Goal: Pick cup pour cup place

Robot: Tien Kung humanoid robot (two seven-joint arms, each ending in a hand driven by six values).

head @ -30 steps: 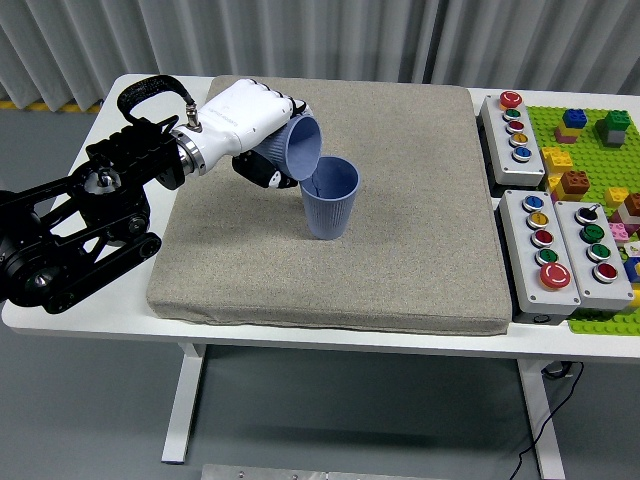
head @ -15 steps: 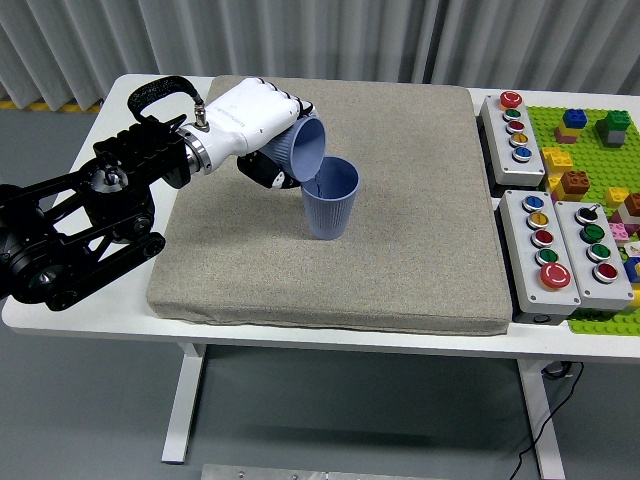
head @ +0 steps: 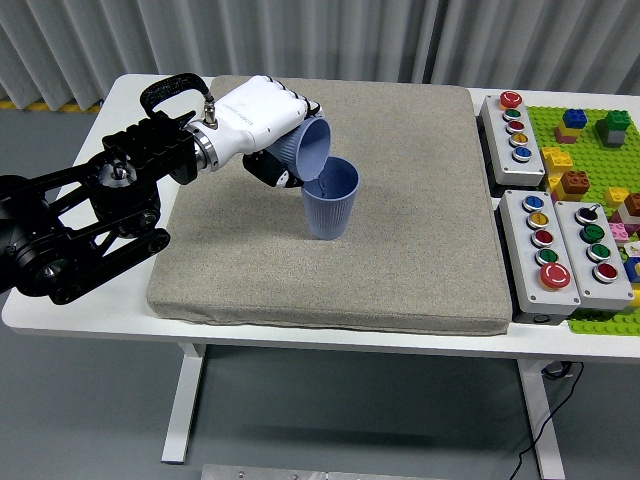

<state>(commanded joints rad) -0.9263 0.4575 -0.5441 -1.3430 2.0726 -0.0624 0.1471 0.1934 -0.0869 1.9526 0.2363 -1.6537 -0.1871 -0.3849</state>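
Pouring now: my left hand (head: 262, 118) has its fingers clamped on the tilted blue cup (head: 305, 148), its mouth over the rim of the standing cup (head: 330, 198) mid-mat (head: 400, 270). Next, I judge, righting it and setting it beside the standing cup.

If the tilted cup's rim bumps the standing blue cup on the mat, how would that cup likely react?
The standing cup looks tall, narrow-based and thin-walled, so probably light and apt to tip. The soft grey mat may resist sliding, favouring toppling. The left hand tilts the held cup right at its rim.
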